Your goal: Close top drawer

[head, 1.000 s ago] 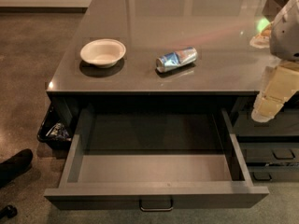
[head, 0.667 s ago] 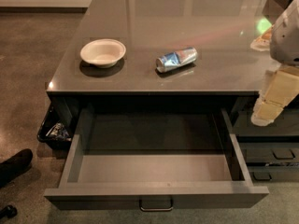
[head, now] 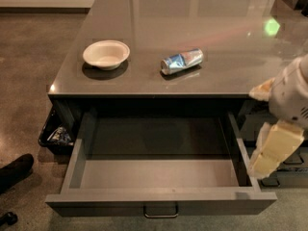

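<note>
1. Top drawer (head: 159,173) stood wide open below the countertop (head: 144,13), empty.
2. My gripper (head: 263,159) hung beside its right wall; it was spread fully open.
3. Pushing squarely on the front, near the handle (head: 160,211), seemed best.

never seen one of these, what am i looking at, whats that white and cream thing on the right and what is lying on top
That white and cream thing is the gripper, the hand at the end of a mobile robot's single arm. It hangs at the right, close to the right wall of the open top drawer, and I see nothing held in it. There is one camera, looking down at the drawer's front; where it is mounted is not known. The drawer is pulled out and empty, with a small handle on its front. On the grey counter lie a white bowl and a crushed can.
</note>
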You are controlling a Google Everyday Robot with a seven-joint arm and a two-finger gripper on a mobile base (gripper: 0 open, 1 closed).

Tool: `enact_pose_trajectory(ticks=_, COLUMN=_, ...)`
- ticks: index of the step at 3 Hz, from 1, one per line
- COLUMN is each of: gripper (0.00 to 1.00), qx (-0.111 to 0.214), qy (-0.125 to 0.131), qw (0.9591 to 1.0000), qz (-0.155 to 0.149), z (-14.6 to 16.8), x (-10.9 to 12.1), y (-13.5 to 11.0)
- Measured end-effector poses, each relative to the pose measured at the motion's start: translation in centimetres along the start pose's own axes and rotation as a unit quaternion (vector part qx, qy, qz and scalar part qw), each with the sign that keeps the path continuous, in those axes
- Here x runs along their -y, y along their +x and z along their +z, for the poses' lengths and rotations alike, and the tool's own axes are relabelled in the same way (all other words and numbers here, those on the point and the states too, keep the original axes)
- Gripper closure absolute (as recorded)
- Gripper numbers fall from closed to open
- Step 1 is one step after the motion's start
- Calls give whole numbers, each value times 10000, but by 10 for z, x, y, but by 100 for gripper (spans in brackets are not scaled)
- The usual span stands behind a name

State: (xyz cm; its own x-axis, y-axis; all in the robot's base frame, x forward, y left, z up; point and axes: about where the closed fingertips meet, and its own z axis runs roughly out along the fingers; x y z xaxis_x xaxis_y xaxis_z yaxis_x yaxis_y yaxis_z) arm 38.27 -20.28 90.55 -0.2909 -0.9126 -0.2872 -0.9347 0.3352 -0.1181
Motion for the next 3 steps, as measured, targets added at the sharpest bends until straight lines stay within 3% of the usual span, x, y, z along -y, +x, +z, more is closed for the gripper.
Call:
enact_pose_trajectory(ticks=1, gripper=0, qx=160, qy=-474, qw=9986, qz=158, z=31, x=-23, y=9)
enact_pose_trajectory(ticks=3, gripper=0, qx=157, qy=-521, qw=9983, qz=210, z=37, x=-30, y=13)
